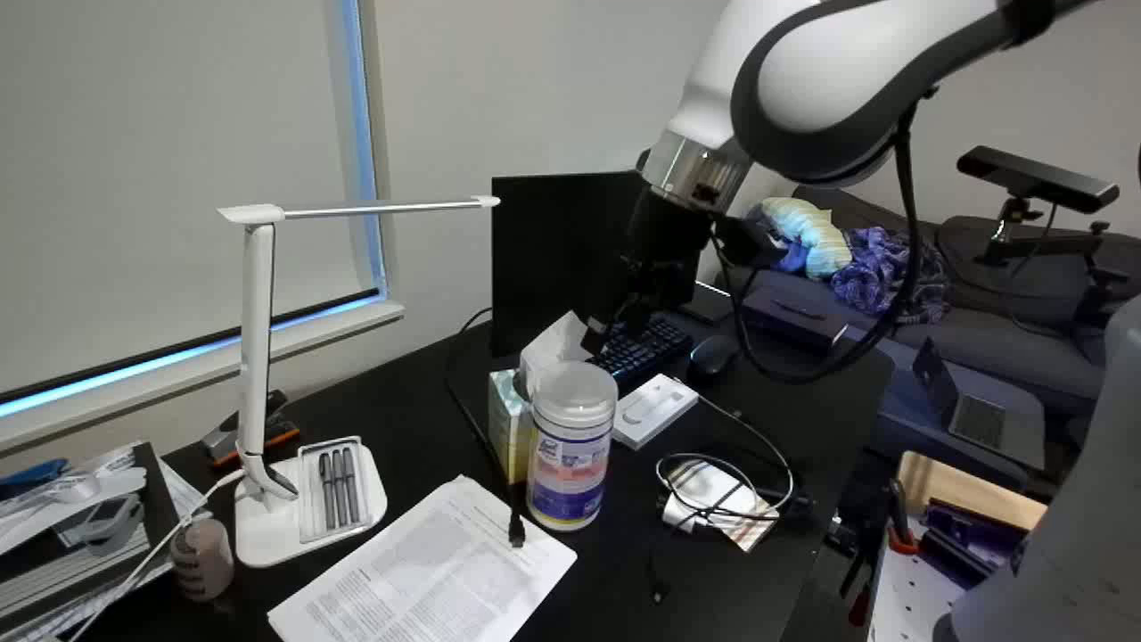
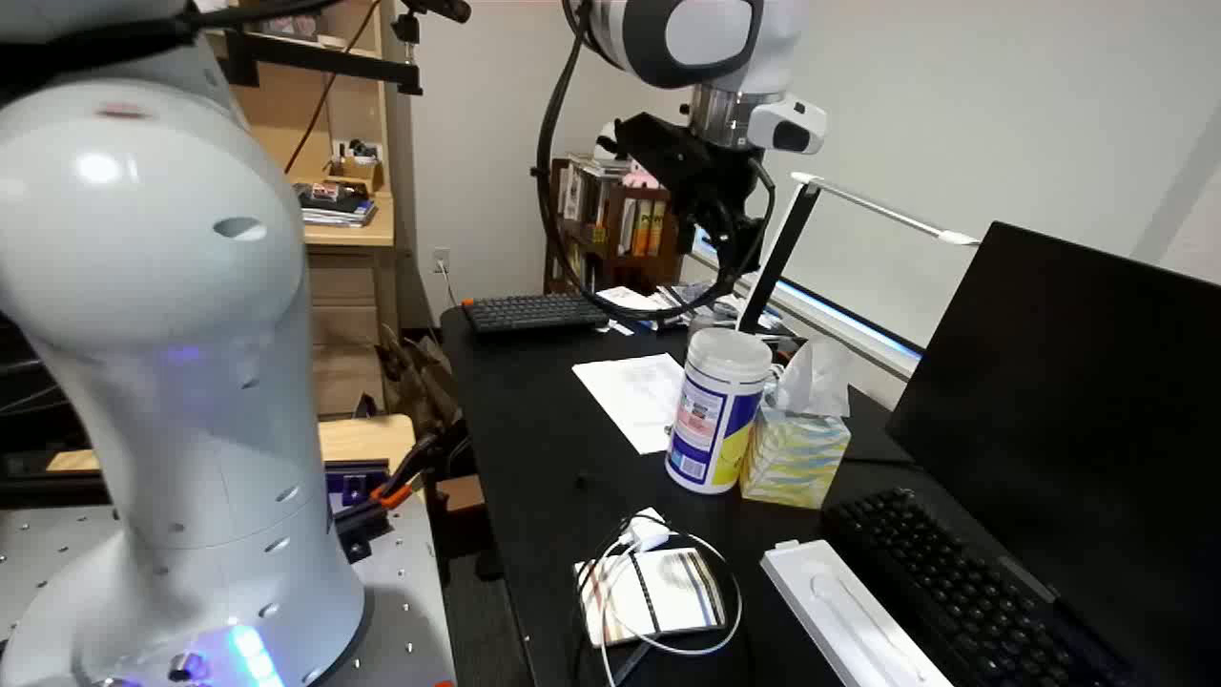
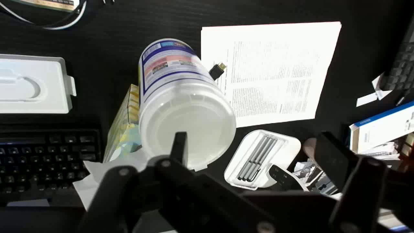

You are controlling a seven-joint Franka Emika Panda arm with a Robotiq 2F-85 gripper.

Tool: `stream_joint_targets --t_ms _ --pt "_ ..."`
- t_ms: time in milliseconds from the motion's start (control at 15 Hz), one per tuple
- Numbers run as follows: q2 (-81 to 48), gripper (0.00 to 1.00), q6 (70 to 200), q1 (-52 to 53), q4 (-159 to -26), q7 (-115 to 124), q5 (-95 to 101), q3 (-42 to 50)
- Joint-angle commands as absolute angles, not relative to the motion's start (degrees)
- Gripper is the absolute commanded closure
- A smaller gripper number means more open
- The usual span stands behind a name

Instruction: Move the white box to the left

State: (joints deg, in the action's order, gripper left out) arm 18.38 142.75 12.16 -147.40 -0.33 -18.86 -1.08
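In an exterior view the arm (image 1: 816,80) slants down toward seven o'clock, gripper (image 3: 255,142) spread wide; the white box (image 1: 658,410) lies on the desk (image 1: 419,410) at two o'clock from the canister (image 1: 570,446).

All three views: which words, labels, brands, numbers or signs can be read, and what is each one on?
"Lysol", apparently, small, on the wipes canister.
"POW", apparently, on the orange-yellow books in an exterior view.
Too small or blurred to read: the canister's remaining print, printed sheets, keyboard, lamp panel, blue-edged box.
No lettering I can make out: white box.
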Motion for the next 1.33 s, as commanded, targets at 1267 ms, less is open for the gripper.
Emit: stream_joint_targets --t_ms 1267 --pt "11.6 0.0 150.2 -9.2 -146.2 19.0 -16.6 6.3"
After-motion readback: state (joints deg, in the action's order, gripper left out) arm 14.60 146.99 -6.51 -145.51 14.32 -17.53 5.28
